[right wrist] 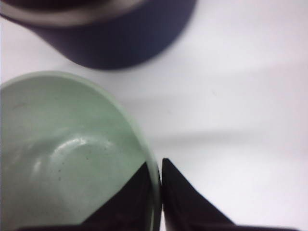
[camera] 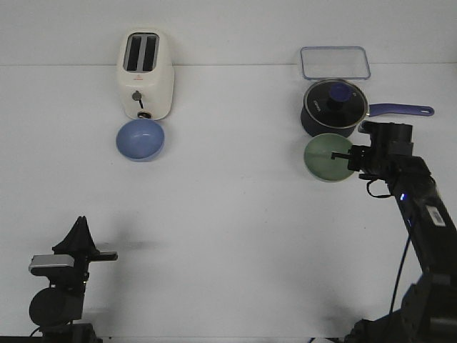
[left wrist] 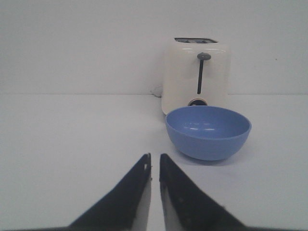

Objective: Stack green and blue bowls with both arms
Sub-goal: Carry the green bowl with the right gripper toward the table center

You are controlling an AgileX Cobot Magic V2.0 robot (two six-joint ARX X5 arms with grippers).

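Note:
The pale green bowl sits at the right, just in front of the navy saucepan. My right gripper is shut on its right rim, one finger inside and one outside; the right wrist view shows the green bowl and the gripper pinching its wall. The blue bowl stands at the far left in front of the toaster. My left gripper is held up at the near left, shut and empty. In the left wrist view the gripper is well short of the blue bowl.
A clear lidded container lies behind the saucepan, whose long handle points right. The saucepan's dark wall is close beyond the green bowl. The toaster stands right behind the blue bowl, against the back wall.

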